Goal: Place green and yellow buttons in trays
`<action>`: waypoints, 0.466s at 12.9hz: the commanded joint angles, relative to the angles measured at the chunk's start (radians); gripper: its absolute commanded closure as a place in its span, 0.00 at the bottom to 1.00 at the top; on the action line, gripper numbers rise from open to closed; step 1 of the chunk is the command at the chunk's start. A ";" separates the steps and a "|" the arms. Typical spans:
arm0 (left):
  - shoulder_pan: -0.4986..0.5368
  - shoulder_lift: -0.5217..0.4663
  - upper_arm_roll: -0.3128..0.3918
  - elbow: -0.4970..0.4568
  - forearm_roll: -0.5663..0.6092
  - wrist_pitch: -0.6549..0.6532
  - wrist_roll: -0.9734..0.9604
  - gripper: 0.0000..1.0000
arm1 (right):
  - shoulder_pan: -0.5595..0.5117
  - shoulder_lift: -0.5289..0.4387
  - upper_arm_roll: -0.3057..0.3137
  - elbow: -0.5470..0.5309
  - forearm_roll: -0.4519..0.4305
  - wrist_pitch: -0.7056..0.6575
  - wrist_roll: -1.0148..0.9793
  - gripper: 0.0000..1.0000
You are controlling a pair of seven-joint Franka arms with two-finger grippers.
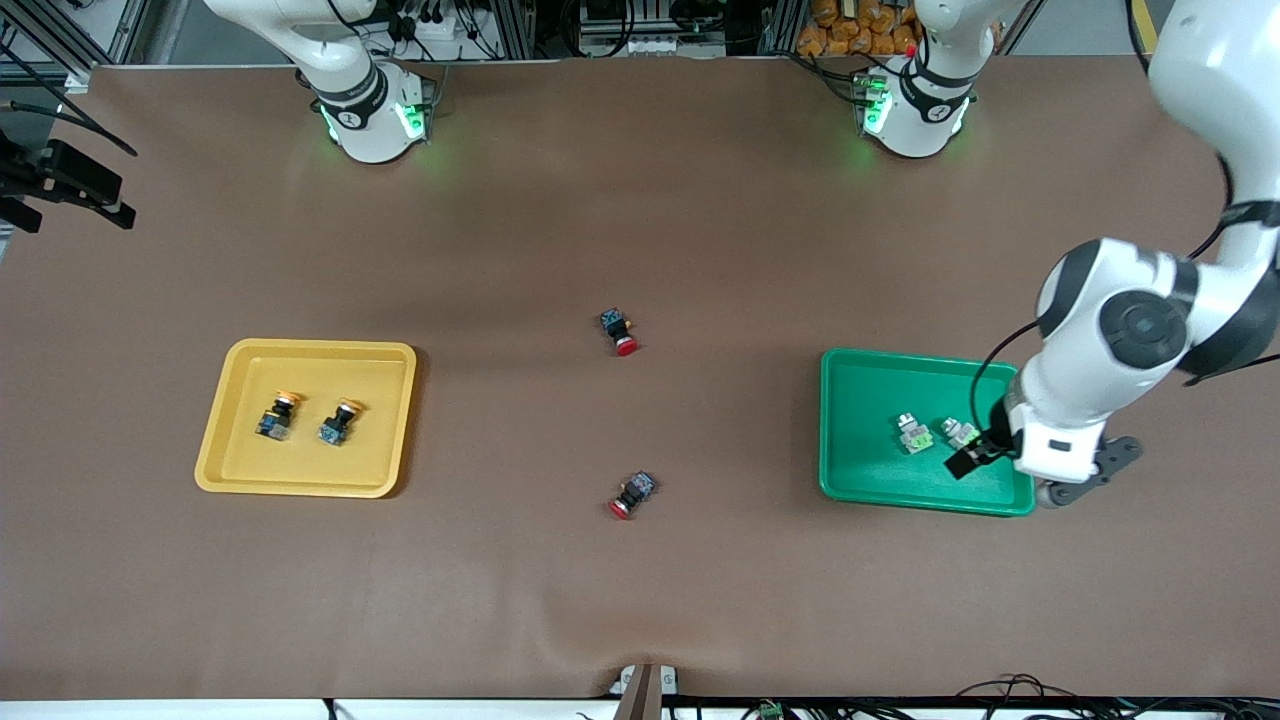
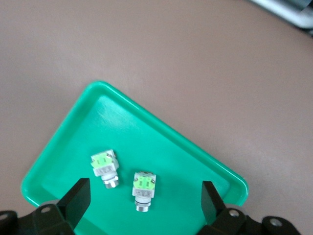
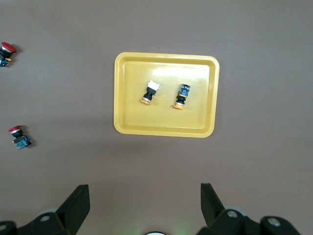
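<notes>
Two buttons with light-green caps [image 1: 912, 432] [image 1: 960, 432] lie in the green tray [image 1: 870, 400] at the left arm's end of the table. My left gripper [image 1: 985, 450] hangs open and empty well above them. In the left wrist view its fingers [image 2: 78, 196] stand wide on either side of the buttons [image 2: 105, 166] [image 2: 144, 186] in the tray [image 2: 146, 137]. Two buttons with orange-yellow caps [image 1: 277, 415] [image 1: 340, 422] lie in the yellow tray [image 1: 330, 375]. My right gripper [image 3: 143, 191] waits high above the table, open and empty, looking down on the yellow tray [image 3: 166, 122].
Two red-capped buttons lie on the brown table between the trays, one [image 1: 620, 332] farther from the front camera, one [image 1: 631, 494] nearer. They also show in the right wrist view [image 3: 6, 51] [image 3: 18, 137]. The arm bases stand along the edge farthest from the front camera.
</notes>
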 commanded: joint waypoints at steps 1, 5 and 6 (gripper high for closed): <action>0.128 -0.057 -0.105 0.038 -0.087 -0.100 0.148 0.00 | -0.010 -0.015 0.008 -0.002 -0.004 -0.009 0.006 0.00; 0.164 -0.086 -0.183 0.216 -0.174 -0.397 0.286 0.00 | -0.010 -0.015 0.008 -0.003 -0.004 -0.007 0.007 0.00; 0.164 -0.112 -0.184 0.236 -0.177 -0.440 0.288 0.00 | -0.012 -0.015 0.008 -0.003 -0.002 -0.007 0.007 0.00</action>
